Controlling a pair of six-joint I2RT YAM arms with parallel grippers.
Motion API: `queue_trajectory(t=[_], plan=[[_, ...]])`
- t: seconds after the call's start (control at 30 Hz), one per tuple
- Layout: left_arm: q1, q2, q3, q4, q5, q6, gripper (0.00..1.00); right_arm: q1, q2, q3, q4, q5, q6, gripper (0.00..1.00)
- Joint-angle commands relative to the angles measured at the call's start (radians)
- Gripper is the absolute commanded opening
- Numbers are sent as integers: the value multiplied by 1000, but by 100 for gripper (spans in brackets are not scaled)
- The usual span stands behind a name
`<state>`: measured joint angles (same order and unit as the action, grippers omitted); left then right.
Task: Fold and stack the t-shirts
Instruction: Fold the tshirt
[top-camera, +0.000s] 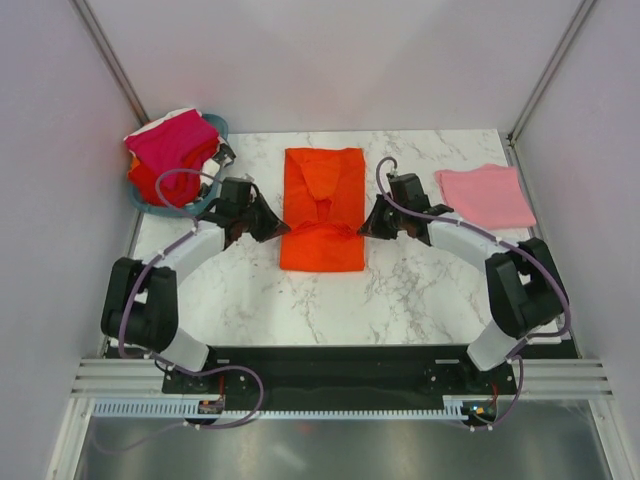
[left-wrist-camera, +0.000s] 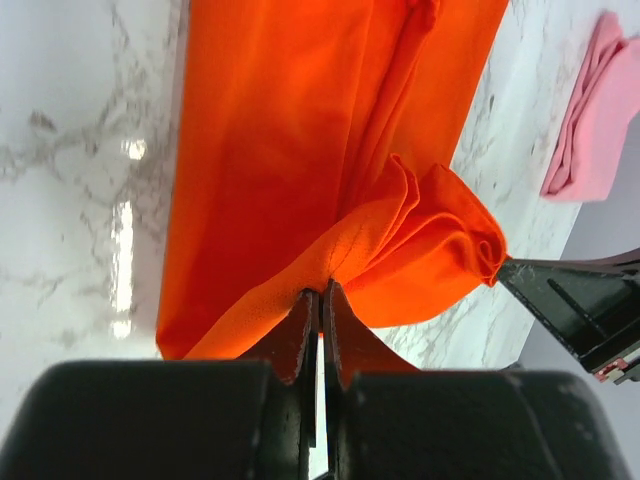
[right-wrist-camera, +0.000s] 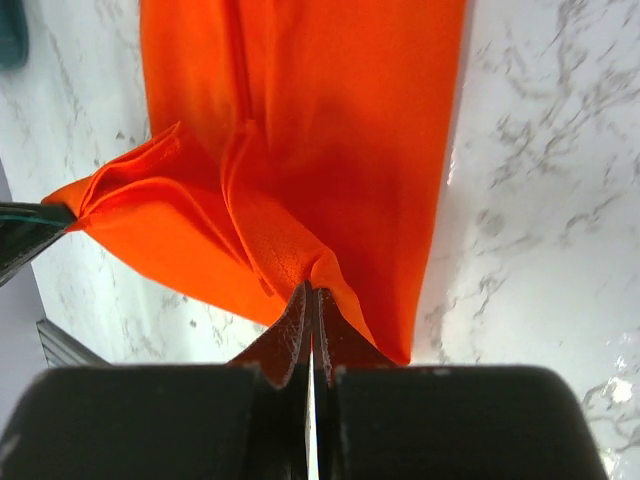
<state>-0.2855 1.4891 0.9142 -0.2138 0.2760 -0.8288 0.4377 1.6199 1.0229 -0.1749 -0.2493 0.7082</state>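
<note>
Orange-red t-shirt (top-camera: 322, 240): left claw (left-wrist-camera: 320, 300), right claw (right-wrist-camera: 310, 296)

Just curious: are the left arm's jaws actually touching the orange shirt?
Touching. Left wrist view shows its jaws pinching a fold of the orange shirt.

A white marble table (top-camera: 420, 290), veined in grey, is seen across the middle. A teal basket (top-camera: 224, 130) is set at its far left corner. The table is enclosed by plain white walls (top-camera: 330, 60), joined at the far corners by metal posts (top-camera: 105, 55). A black plate (top-camera: 340, 365) is laid along the near edge, and a metal rail (top-camera: 110, 378) is fitted just nearer.
</note>
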Motion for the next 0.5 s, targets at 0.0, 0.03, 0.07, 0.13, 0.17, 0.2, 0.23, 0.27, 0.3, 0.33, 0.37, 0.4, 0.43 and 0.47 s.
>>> queue_trajectory(t=[0.0,0.03,0.07,0.13,0.17,0.2,0.23,0.27,0.3,0.33,0.37,0.4,0.43,0.47], plan=[[32,92,106,40,40,46,2,-43,78,94,5,-36,-19,0],[39,140,123,42,43,43,2,-51,96,107,3,-38,-21,0],[43,160,139,44,48,43,2,-57,115,121,5,-42,-21,0],[60,198,186,44,58,42,2,-79,164,160,5,-57,-18,0],[63,230,199,44,64,40,2,-85,179,173,5,-64,-16,0],[72,241,225,45,69,39,2,-96,210,198,5,-70,-18,0],[75,252,238,47,77,36,2,-102,222,209,5,-74,-16,0],[80,270,261,48,77,36,2,-106,247,219,3,-77,-16,0],[83,278,271,48,77,36,2,-117,259,239,5,-85,-15,0],[86,289,284,50,78,36,2,-123,270,249,2,-91,-12,0],[88,307,307,50,83,36,2,-129,291,259,3,-94,-7,0],[91,319,319,50,92,34,2,-139,301,279,3,-99,-1,0],[94,329,331,48,97,33,2,-142,308,290,3,-105,0,0],[95,338,353,48,101,33,2,-145,325,301,3,-107,2,0]])
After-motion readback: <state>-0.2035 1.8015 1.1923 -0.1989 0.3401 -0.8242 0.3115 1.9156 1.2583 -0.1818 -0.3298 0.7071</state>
